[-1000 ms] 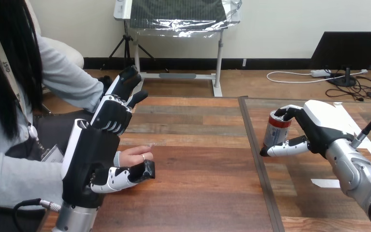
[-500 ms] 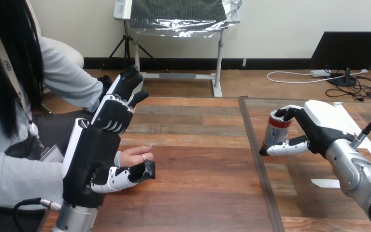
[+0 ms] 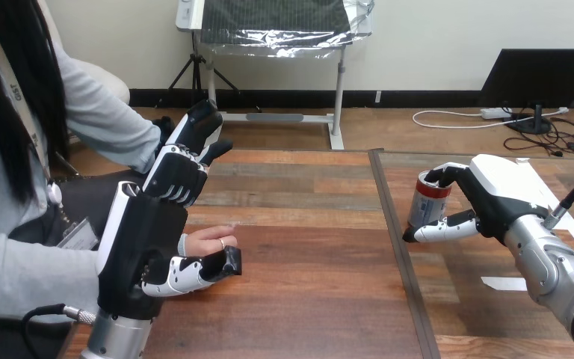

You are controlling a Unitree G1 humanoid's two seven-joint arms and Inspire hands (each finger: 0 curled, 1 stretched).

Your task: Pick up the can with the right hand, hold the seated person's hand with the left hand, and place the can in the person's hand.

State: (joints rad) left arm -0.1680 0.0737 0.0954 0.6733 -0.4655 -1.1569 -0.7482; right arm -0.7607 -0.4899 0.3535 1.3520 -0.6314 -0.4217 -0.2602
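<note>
On the wooden table [image 3: 310, 217] my right hand [image 3: 486, 200] curls round the can [image 3: 427, 200], and my left hand [image 3: 146, 239] stays open by the person's hand [image 3: 209, 241].

A wide, bare stretch of wooden table [image 3: 306, 224] lies open between the can [image 3: 427, 198], gripped in the right hand [image 3: 486, 198], and the person's hand [image 3: 208, 239] at the left. Only a dark seam [image 3: 396, 239] crosses it. The left hand [image 3: 149, 239] stays just beside the person's hand, its thumb along the near side.
</note>
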